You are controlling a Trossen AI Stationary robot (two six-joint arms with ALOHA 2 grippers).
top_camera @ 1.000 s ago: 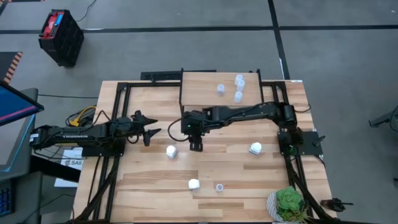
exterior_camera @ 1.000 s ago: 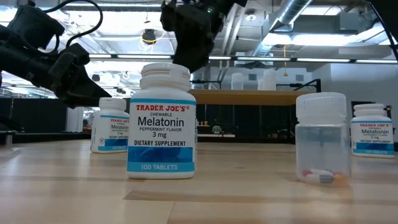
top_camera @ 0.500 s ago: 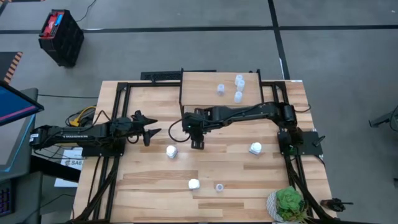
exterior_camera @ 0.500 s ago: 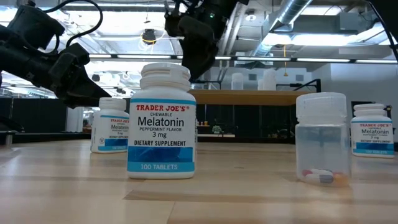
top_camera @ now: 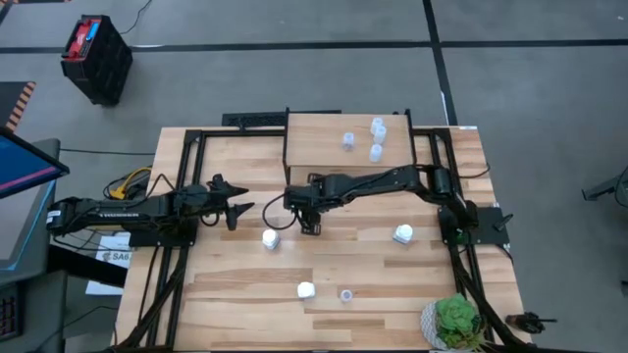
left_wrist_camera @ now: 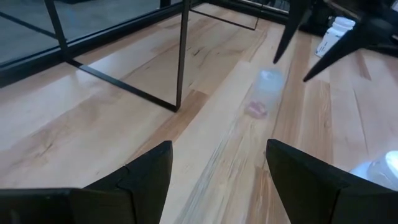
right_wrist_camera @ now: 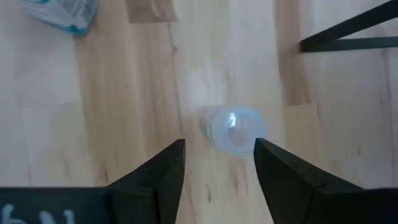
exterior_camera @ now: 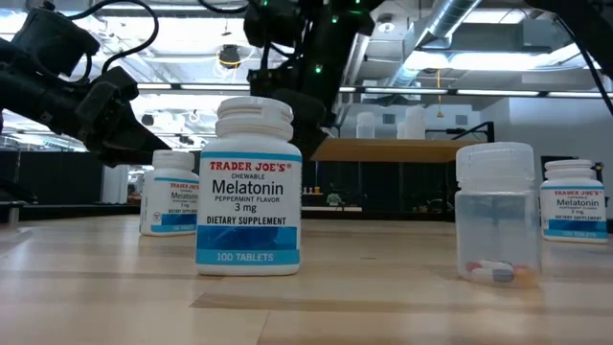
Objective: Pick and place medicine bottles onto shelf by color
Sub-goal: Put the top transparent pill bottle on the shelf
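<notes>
Since 1 second ago my right arm has drawn back toward the shelf and sunk lower, so my right pincer now hangs over the middle of the desk, just in front of the shelf's near edge. Its fingers are spread and carry nothing.

What the coming grab turns on shows in my right wrist view: a small translucent bottle stands upright on the desk, seen cap-on, in line with the gap between my 2 fingers and a little ahead of their tips. Its long axis runs straight up toward my wrist, so I judge a plain descent with a slight forward nudge should bring the fingers to either side of it. From above the arm hides this bottle.

My left pincer waits off to the left, also spread and empty. It sees the same clear bottle well ahead of it, so my right arm is plainly the nearer one.

Elsewhere, 4 translucent bottles already stand on the shelf. A white bottle sits just beside my right pincer, toward the front and left; 2 more white ones and another clear bottle are on the desk.
</notes>
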